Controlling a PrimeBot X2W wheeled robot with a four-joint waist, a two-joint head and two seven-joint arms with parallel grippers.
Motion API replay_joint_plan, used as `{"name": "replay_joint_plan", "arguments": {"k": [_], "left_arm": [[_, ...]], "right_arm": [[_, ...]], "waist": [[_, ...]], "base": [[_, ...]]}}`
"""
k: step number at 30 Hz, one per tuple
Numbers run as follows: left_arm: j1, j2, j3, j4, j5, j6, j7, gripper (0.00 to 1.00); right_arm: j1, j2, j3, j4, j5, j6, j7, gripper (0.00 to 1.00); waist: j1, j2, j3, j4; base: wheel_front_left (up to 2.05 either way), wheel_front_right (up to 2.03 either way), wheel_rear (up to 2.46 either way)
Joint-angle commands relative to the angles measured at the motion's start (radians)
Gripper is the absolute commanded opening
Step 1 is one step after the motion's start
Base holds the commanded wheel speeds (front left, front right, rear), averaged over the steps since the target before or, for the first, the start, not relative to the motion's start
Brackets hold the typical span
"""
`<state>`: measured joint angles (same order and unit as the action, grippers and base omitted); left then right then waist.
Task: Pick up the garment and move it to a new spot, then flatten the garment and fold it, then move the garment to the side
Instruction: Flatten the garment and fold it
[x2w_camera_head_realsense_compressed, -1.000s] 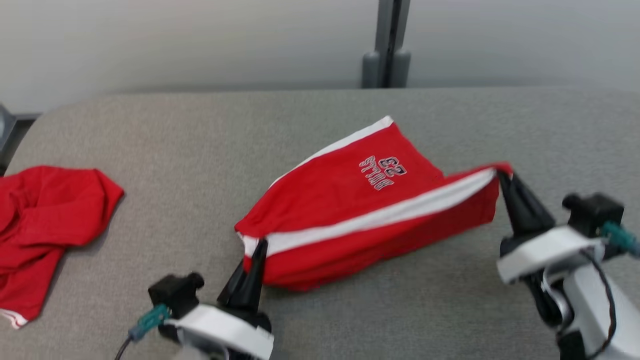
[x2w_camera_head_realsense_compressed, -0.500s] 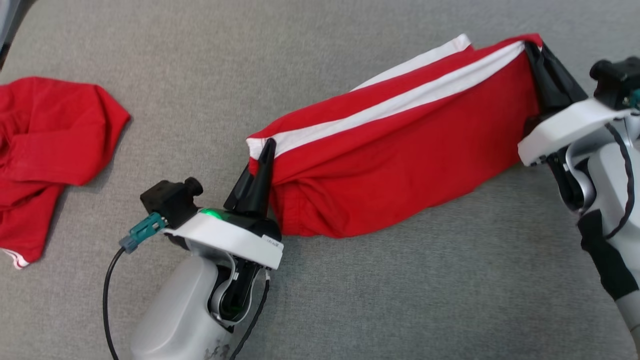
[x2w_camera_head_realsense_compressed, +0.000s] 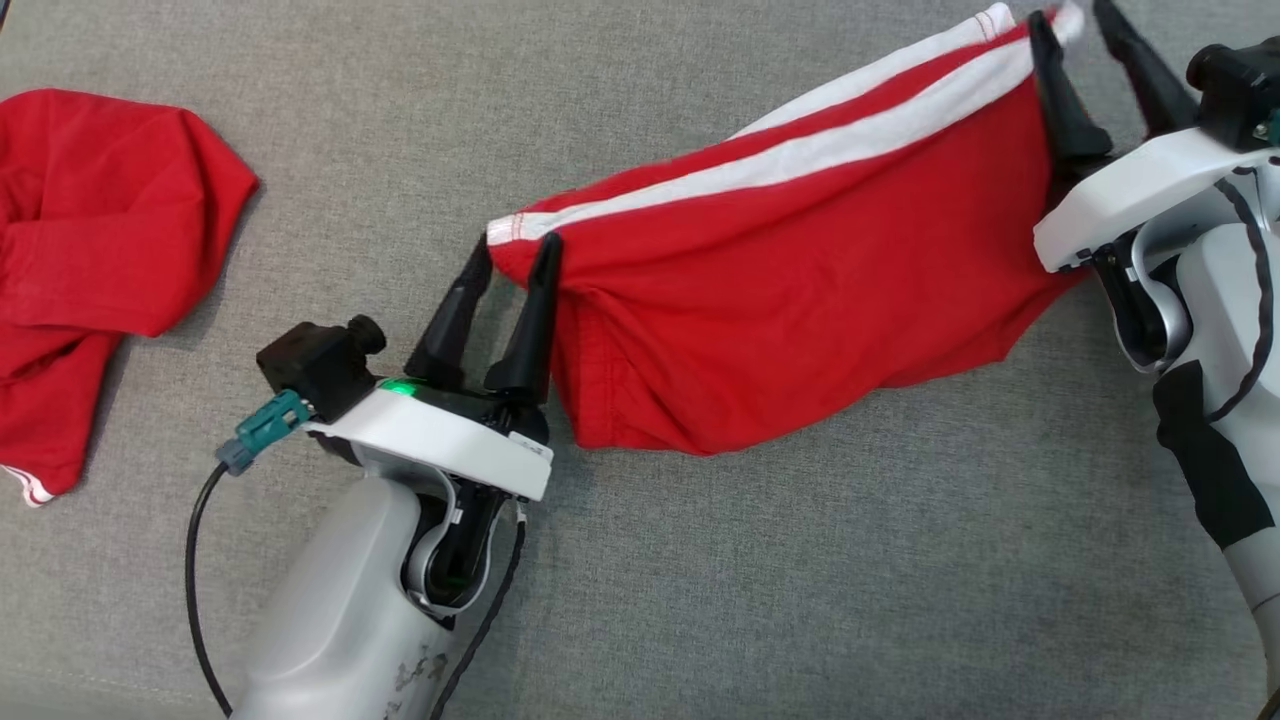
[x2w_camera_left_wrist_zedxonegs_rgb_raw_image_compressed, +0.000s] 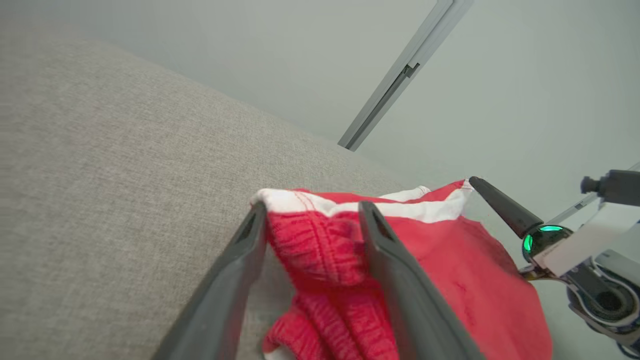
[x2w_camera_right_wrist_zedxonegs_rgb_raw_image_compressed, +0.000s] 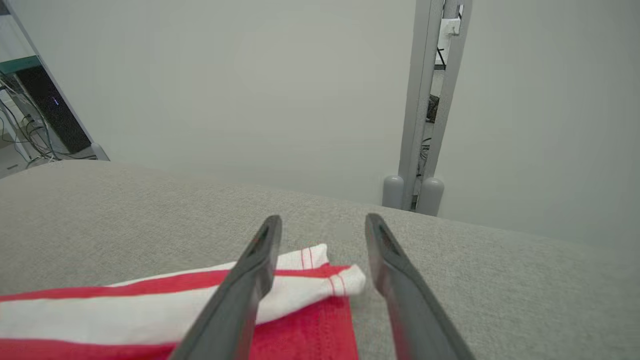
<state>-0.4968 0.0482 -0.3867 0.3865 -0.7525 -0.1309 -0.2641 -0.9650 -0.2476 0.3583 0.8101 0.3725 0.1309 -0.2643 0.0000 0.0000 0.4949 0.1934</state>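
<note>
Grey fabric surface (x2w_camera_head_realsense_compressed: 700, 600) carries the folded red garment (x2w_camera_head_realsense_compressed: 800, 290), lying stretched between both grippers. Left gripper (x2w_camera_head_realsense_compressed: 520, 248) and right gripper (x2w_camera_head_realsense_compressed: 1068, 12) each stand spread around a corner, clamping nothing. Best to back both straight out without snagging the 2 corners.

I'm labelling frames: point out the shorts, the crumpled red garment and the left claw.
shorts (x2w_camera_head_realsense_compressed: 800, 310), head view, red panel's middle.
crumpled red garment (x2w_camera_head_realsense_compressed: 90, 220), head view, its middle.
left claw (x2w_camera_head_realsense_compressed: 517, 247), head view, midway between fingertips.

Red shorts (x2w_camera_head_realsense_compressed: 780, 300), white side stripe, folded over lengthwise. Lies on grey fabric surface (x2w_camera_head_realsense_compressed: 700, 600), long axis 8 to 2 o'clock.
</note>
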Motion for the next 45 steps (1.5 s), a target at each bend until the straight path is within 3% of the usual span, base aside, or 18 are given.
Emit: {"name": "replay_joint_plan", "arguments": {"k": [1,6,12,17,23,24,25,26,27,38,45], "left_arm": [[0.009,0.004,0.011,0.001,0.008,0.001,0.000,1.00],[0.053,0.005,0.082,-0.004,0.058,0.002,0.000,1.00],[0.127,0.004,0.129,-0.037,0.147,0.041,0.000,1.00],[0.173,0.004,0.126,-0.057,0.174,0.055,0.000,1.00],[0.187,0.005,0.115,-0.064,0.193,0.060,0.000,1.00],[0.187,0.004,0.115,-0.064,0.201,0.062,0.000,1.00],[0.189,0.004,0.115,-0.062,0.204,0.061,0.000,1.00],[0.192,0.004,0.116,-0.062,0.210,0.063,0.000,1.00],[0.195,0.004,0.116,-0.061,0.216,0.066,0.000,1.00],[0.272,0.004,0.143,-0.030,0.269,0.065,0.000,1.00],[0.341,0.005,0.132,-0.013,0.349,0.049,0.000,1.00]], "right_arm": [[0.004,-0.004,-0.009,-0.008,0.005,0.000,0.000,1.00],[0.070,-0.015,-0.043,-0.044,0.025,0.000,0.000,1.00],[0.179,-0.034,-0.015,-0.047,0.056,0.000,0.000,1.00],[0.229,-0.040,0.034,0.010,0.096,0.000,0.000,1.00],[0.213,-0.004,0.125,0.132,0.169,0.000,0.046,1.00],[0.208,0.002,0.139,0.145,0.180,0.001,0.055,0.93],[0.206,0.005,0.151,0.154,0.191,0.001,0.058,0.47],[0.206,0.009,0.164,0.161,0.203,0.001,0.060,0.14],[0.207,0.012,0.175,0.169,0.216,0.001,0.062,0.00],[0.272,0.007,0.170,0.158,0.341,0.000,-0.003,0.00],[0.385,-0.006,0.105,0.076,0.326,0.000,-0.003,0.00]], "waist": [[0.0000,0.0000,-0.005,-0.004],[0.0000,0.0000,-0.035,-0.014],[0.0000,0.0000,-0.071,-0.025],[0.0000,0.0000,-0.088,-0.019],[0.0000,0.0000,-0.092,0.001],[0.0000,0.0000,-0.093,0.003],[0.0000,0.0000,-0.097,0.005],[0.0000,0.0000,-0.101,0.006],[0.0000,0.0000,-0.108,0.007],[0.0000,0.0000,-0.242,-0.036],[0.0000,0.0000,-0.321,-0.074]], "base": [[0.00,0.00,0.00],[0.00,0.00,0.00],[0.00,0.00,0.00],[0.00,0.00,0.00],[0.00,0.00,0.00],[0.00,0.00,0.00],[0.00,0.00,0.00],[0.00,0.00,0.00],[0.00,0.00,0.00],[0.00,0.00,0.00],[0.00,0.00,0.00]]}}
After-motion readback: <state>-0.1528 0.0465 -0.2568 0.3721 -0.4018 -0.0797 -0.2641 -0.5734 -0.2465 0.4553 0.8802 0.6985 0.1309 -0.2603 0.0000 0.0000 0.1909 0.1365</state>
